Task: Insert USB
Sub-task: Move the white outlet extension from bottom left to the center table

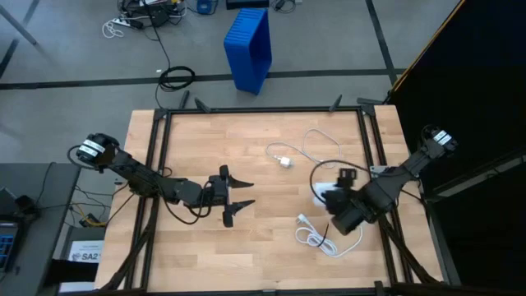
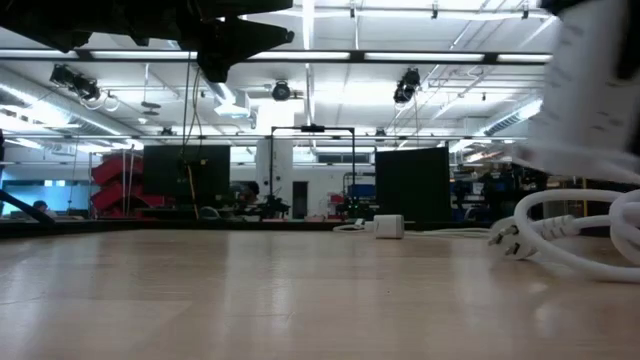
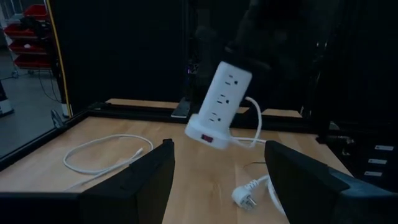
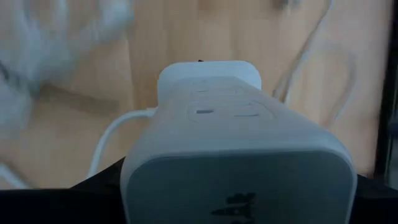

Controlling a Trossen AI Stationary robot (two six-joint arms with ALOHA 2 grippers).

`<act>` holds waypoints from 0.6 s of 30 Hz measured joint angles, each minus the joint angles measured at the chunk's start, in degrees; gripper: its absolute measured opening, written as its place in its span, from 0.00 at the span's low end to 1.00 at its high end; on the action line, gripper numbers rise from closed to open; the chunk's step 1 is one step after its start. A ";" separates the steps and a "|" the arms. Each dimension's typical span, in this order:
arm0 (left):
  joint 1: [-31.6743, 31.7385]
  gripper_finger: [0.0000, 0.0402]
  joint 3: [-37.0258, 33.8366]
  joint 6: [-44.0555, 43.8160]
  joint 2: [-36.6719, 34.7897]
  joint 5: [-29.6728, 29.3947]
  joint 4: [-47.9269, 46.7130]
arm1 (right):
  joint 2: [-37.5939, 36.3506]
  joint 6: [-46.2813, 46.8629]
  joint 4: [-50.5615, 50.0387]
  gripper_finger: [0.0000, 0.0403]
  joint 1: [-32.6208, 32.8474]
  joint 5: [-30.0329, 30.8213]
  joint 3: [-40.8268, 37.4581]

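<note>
The USB cable [image 1: 316,136] is a thin white loop lying flat on the table's far right part; in the left wrist view the cable [image 3: 99,155] lies ahead of my left fingers. A small white charger block [image 1: 284,162] sits at its end. My right gripper [image 1: 343,210] is shut on a white power strip tower [image 1: 322,195], held above the table. The tower's thick cord [image 1: 327,238] lies coiled nearer, with its plug [image 3: 242,196] on the wood. My left gripper [image 1: 246,192] hovers open at mid-table, pointing right toward the tower. My right gripper holds the power strip tower by its top end [image 3: 235,67], a finger [image 4: 93,186] on either side. It comes slanting down from the table's right. The tower is lifted clear and tilted, its base with the red switch [image 3: 209,134] lowest, and its cord trails down to the table.
A black frame [image 1: 263,109] borders the table. A blue bin [image 1: 249,48] and loose cables lie on the floor beyond the far edge. Bare wood stretches between the left gripper and the near edge.
</note>
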 joint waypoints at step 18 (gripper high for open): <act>0.30 0.58 0.00 -0.13 0.00 0.02 -0.55 | 14.43 -30.73 34.29 0.65 -25.36 -14.20 -0.18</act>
